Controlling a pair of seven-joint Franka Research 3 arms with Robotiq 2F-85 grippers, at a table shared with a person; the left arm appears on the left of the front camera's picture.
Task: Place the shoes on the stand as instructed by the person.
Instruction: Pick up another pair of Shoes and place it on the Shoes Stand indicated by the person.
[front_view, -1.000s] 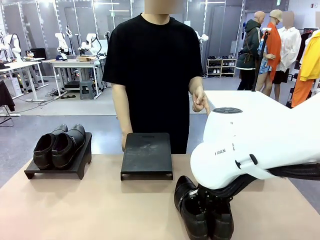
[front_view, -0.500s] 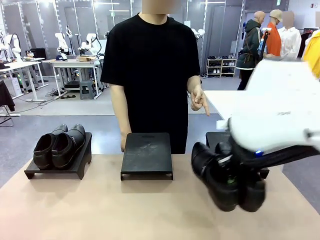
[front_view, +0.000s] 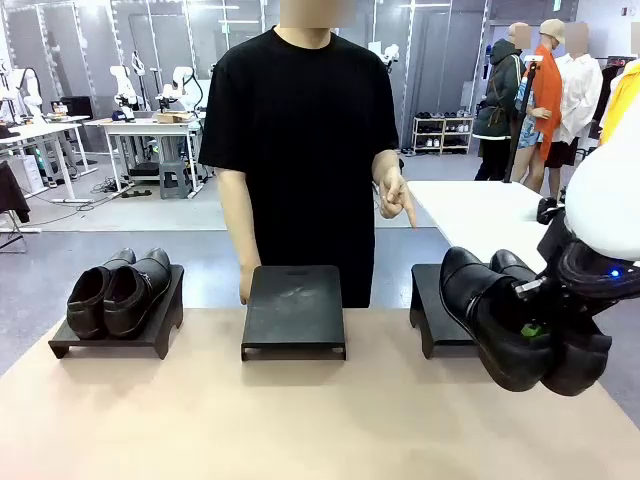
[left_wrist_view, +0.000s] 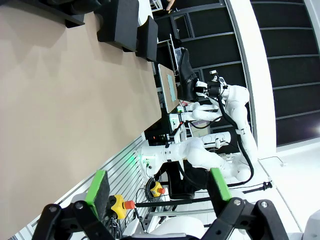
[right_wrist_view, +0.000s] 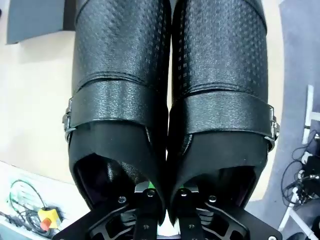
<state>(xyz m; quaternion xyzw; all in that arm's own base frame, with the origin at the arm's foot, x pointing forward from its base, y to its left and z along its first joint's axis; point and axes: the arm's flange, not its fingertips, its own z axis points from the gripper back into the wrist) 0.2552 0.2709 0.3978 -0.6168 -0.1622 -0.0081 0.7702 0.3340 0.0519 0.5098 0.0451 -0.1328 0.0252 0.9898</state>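
Note:
A pair of black glossy shoes hangs in the air at the right, just in front of the right stand. My right gripper is shut on the pair, pinching the two inner walls together. The right wrist view looks down on both shoes side by side, with the right gripper at their heel openings. A second pair of shoes rests on the left stand. The middle stand is bare. The person stands behind it, one hand pointing down to the right. My left gripper is open, off to the table's side.
The tan table has free room in front of the stands. In the left wrist view the table runs sideways with stands at the top and equipment beyond its edge. Other tables stand behind the person.
My right arm has lifted the pair of shoes off the table's front and carried it up and to the right, toward the right stand. The person's hand keeps pointing.

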